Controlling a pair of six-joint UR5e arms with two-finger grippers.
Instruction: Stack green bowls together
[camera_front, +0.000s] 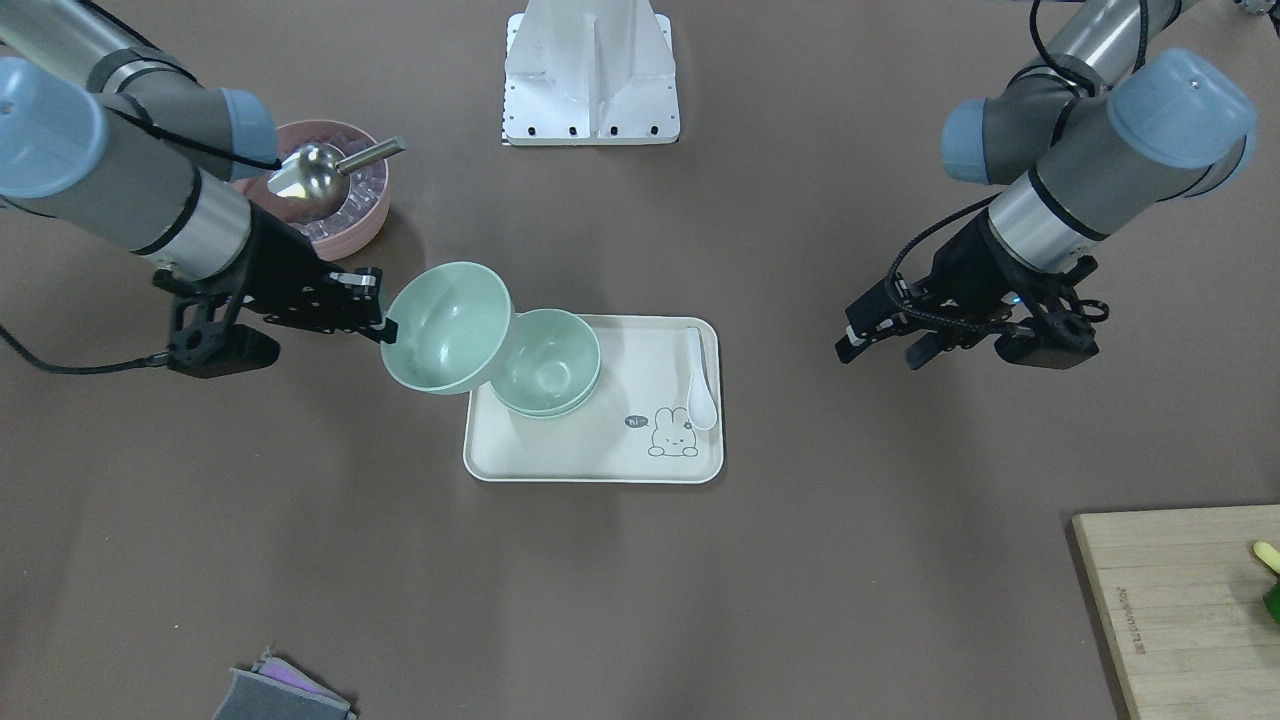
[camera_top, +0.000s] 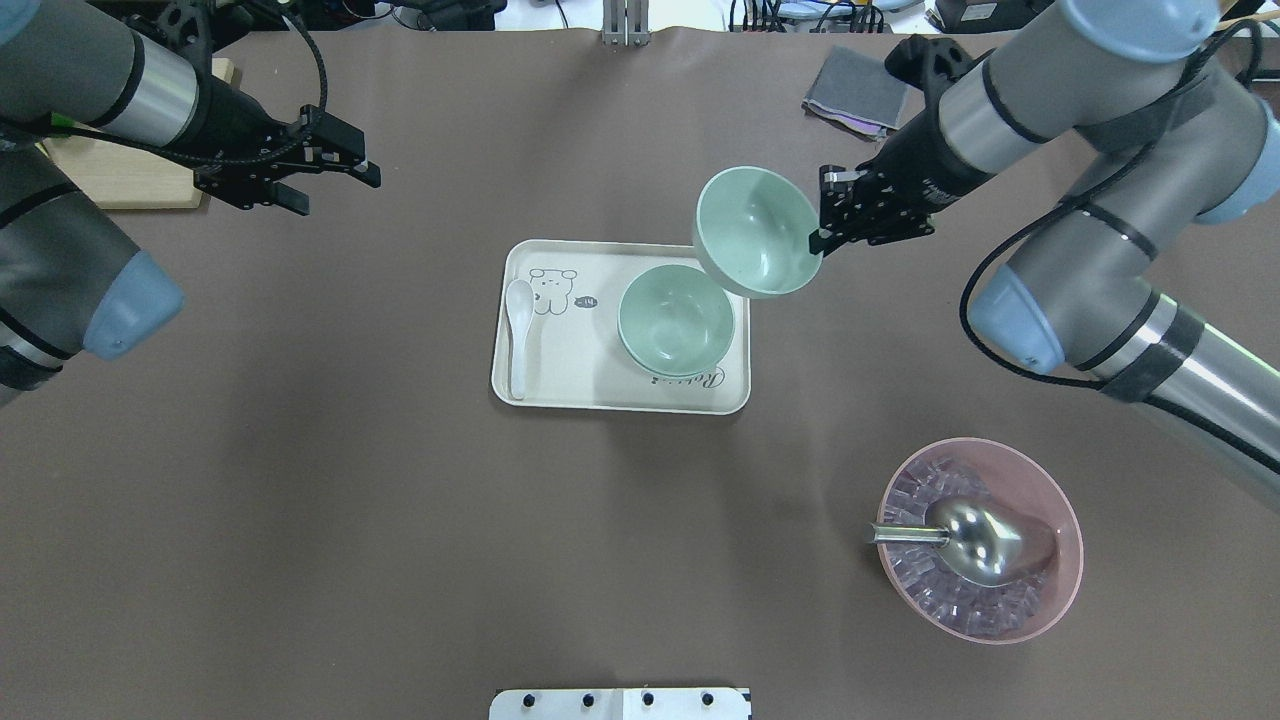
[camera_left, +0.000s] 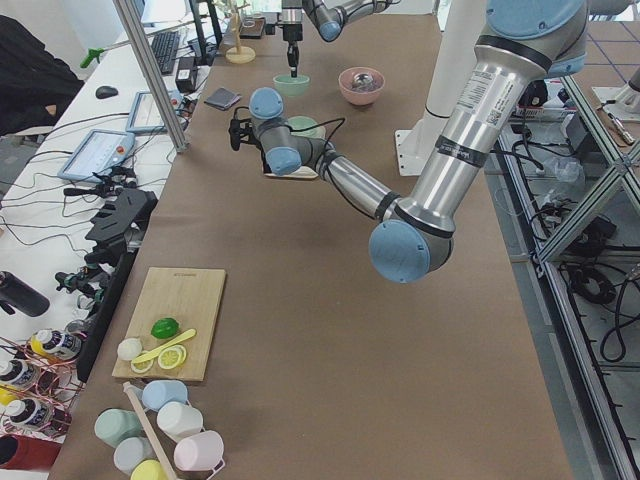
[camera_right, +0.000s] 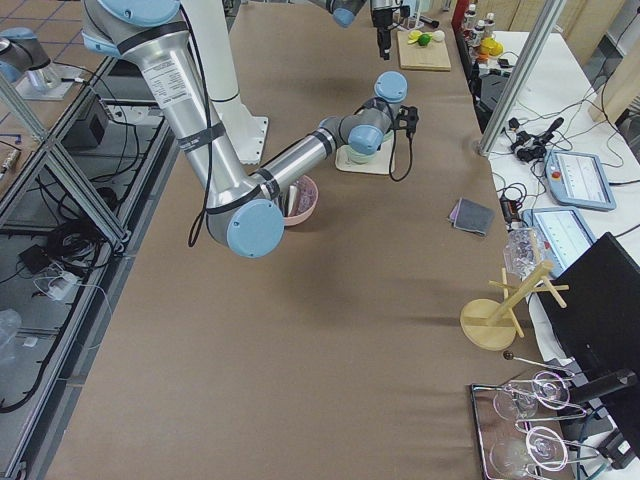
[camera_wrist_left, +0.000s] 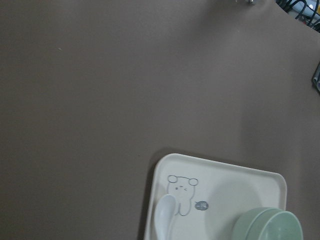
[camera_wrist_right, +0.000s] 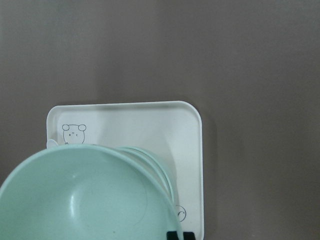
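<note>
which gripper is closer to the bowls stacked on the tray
Right. The right gripper, holding a green bowl by its rim, hovers just beside the stacked bowls on the tray. The left gripper is open, well off past the tray's spoon end.

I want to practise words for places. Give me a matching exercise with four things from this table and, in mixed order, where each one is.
Things:
1. white spoon
2. metal scoop
3. lifted green bowl
4. nested green bowls

Places:
a. in the pink bowl
b. held by the right gripper
c. on the tray, beside the drawn animal
d. on the tray, at the end nearer the right gripper

Pairs: 1-c, 2-a, 3-b, 4-d
</note>
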